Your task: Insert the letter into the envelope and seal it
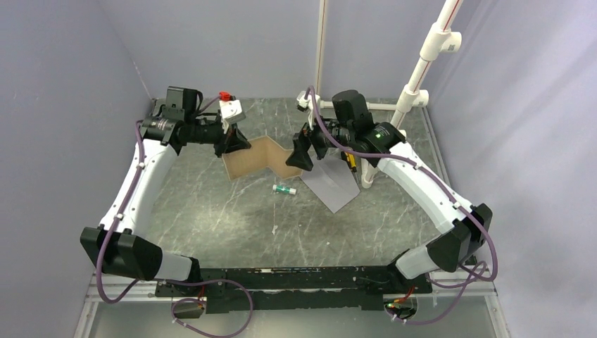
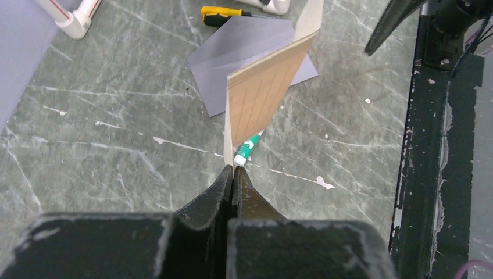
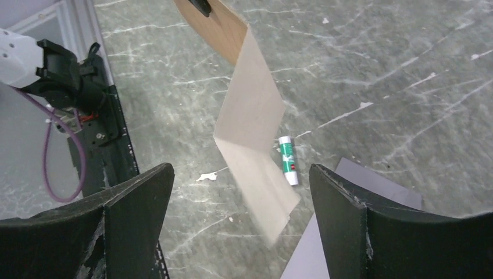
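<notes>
The tan letter [image 1: 260,158] hangs in the air, bent in zigzag folds, above the back middle of the table. My left gripper [image 1: 236,143] is shut on its left end; in the left wrist view the letter [image 2: 264,93] rises edge-on from the closed fingertips of the gripper [image 2: 233,173]. My right gripper [image 1: 301,156] is open at the letter's right end. In the right wrist view the letter's loose, blurred end [image 3: 256,168] hangs between the spread fingers [image 3: 139,197], touching neither. The grey envelope [image 1: 334,182] lies flat on the table below the right gripper; it also shows in the wrist views [image 2: 232,52] [image 3: 372,183].
A small green-and-white glue stick [image 1: 284,189] lies on the table under the letter, left of the envelope. A yellow-and-black tool [image 1: 350,160] lies at the envelope's far edge. White pipe posts [image 1: 415,77] stand at the back right. The black base rail [image 1: 296,278] runs along the near edge.
</notes>
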`<state>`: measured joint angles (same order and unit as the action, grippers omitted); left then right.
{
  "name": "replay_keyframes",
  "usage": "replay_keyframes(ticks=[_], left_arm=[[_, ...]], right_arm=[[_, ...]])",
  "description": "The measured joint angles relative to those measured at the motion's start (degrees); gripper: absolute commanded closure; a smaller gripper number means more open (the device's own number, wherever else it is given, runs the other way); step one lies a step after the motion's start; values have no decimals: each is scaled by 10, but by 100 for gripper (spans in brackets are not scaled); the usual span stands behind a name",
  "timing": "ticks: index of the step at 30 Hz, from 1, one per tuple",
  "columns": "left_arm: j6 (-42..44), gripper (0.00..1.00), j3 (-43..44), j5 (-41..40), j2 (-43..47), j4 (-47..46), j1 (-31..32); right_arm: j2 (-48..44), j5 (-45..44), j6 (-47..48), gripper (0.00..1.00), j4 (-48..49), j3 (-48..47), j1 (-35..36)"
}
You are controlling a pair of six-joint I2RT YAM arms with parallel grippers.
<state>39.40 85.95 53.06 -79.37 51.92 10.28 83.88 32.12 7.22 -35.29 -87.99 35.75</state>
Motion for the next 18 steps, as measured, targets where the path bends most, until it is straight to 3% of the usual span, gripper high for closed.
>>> replay_keyframes(ticks=[6,9,14,15,16,17,18], left_arm=[[4,98,11,31,18,20,0],[2,98,11,43,27,24,0],[-4,97,11,70,37,20,0],[-7,97,11,76,38,19,0],[-9,97,11,79,39,19,0],[-11,97,11,85,40,18,0],[-13,97,11,88,41,17,0]], right_arm=[[-15,38,0,25,21,28,0],[-45,51,-3,36,25,64,0],[-90,66,-19,64,41,107,0],[-95,69,-22,73,47,112,0],[-99,70,-25,92,53,116,0],[-102,71,-29,100,57,119,0],[-103,71,-28,100,61,120,0]])
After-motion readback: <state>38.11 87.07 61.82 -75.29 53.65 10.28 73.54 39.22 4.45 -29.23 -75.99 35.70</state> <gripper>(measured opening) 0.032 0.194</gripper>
